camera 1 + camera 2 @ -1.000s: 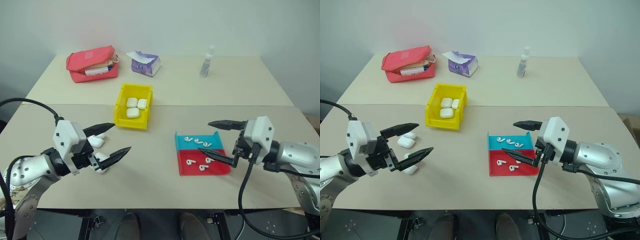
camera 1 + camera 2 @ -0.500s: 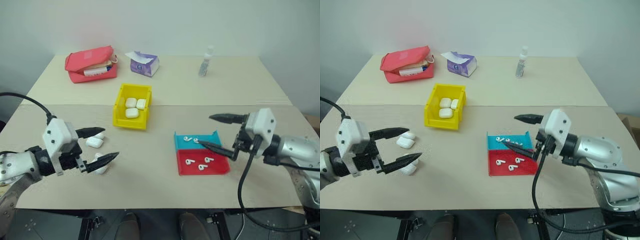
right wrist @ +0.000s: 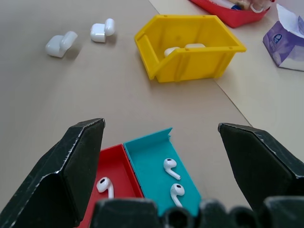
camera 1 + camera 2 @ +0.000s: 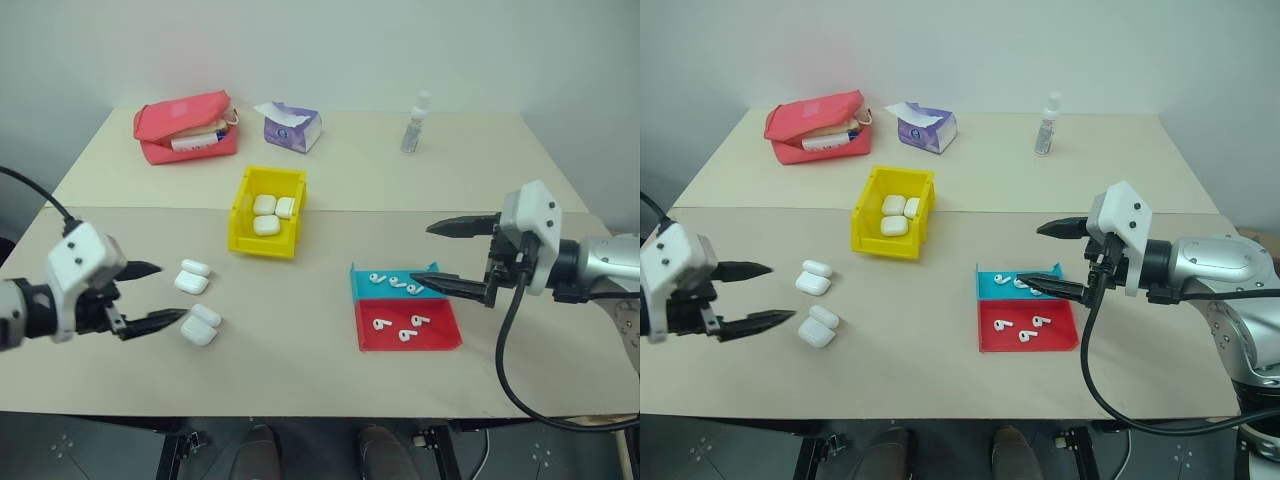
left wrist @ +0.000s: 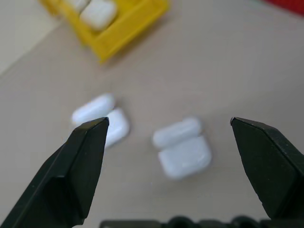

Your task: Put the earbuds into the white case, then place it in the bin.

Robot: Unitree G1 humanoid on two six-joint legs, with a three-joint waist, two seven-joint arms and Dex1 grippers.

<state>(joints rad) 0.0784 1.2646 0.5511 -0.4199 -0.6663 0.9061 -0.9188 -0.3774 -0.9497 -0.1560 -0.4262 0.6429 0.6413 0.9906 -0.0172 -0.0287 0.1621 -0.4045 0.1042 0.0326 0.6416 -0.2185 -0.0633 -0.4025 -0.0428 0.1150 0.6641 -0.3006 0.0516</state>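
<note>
Two white cases lie with lids flipped open on the table's left half, one [image 4: 192,277] behind the other [image 4: 201,324]. My left gripper [image 4: 172,291] hovers open just left of them, empty; in the left wrist view the cases [image 5: 183,147] lie ahead between its fingers. Several earbuds [image 4: 400,322] lie in the teal and red tray [image 4: 440,335]. My right gripper [image 4: 421,254] is open and empty, above the tray's right back corner. The yellow bin [image 4: 262,245] stands at the table's middle left, behind the cases, with three shut white cases [image 4: 266,212] inside.
At the back stand a red pouch [image 4: 185,127], a purple tissue pack [image 4: 292,126] and a small spray bottle [image 4: 415,124]. A seam between two tables runs across beneath the bin. Bare tabletop lies between the cases and the tray.
My left gripper has swung out to the left, off the two open cases, which now lie uncovered. The right gripper has shifted slightly right and up over the tray. Both stay open.
</note>
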